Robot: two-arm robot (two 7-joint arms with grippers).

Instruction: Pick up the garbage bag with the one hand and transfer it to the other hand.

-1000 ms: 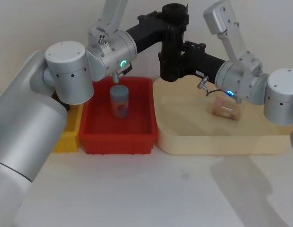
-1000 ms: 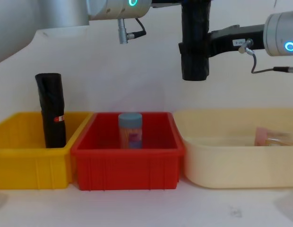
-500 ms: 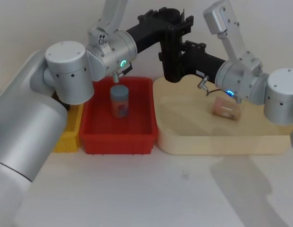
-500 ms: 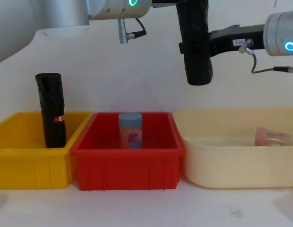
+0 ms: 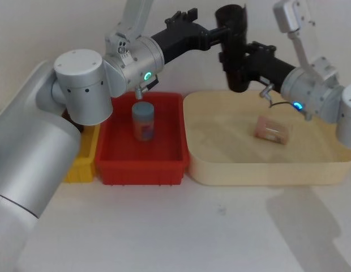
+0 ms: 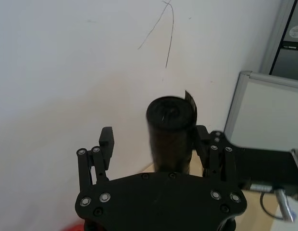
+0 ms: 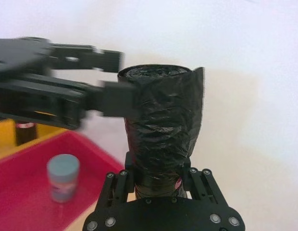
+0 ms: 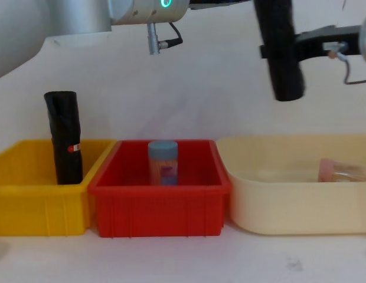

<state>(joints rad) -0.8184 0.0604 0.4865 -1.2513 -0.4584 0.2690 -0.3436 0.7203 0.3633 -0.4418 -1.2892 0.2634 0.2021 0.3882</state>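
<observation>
The garbage bag [image 5: 235, 51], a wrinkled black roll, hangs upright in the air above the cream tray's back left corner. My right gripper [image 5: 239, 63], on the blue-ring arm, is shut on it about midway down; the right wrist view has the fingers [image 7: 126, 169] clamped on the garbage bag [image 7: 163, 120]. My left gripper [image 5: 208, 25], on the green-ring arm, is open just left of the roll. In the left wrist view the garbage bag [image 6: 170, 130] sits between the spread fingers [image 6: 106, 139], nearer one of them. From the chest, the garbage bag [image 8: 280, 53] tilts slightly.
A yellow bin [image 8: 29, 200] at the left holds a second black roll with a red-and-white label [image 8: 65, 138]. The red bin [image 8: 159, 203] holds a blue-lidded jar [image 8: 163, 162]. A pinkish clear container [image 8: 342, 171] lies in the cream tray [image 8: 289, 206].
The left gripper's fingers have come off the bag. The right arm has carried the bag to the right, away from the left gripper and over the cream tray.
</observation>
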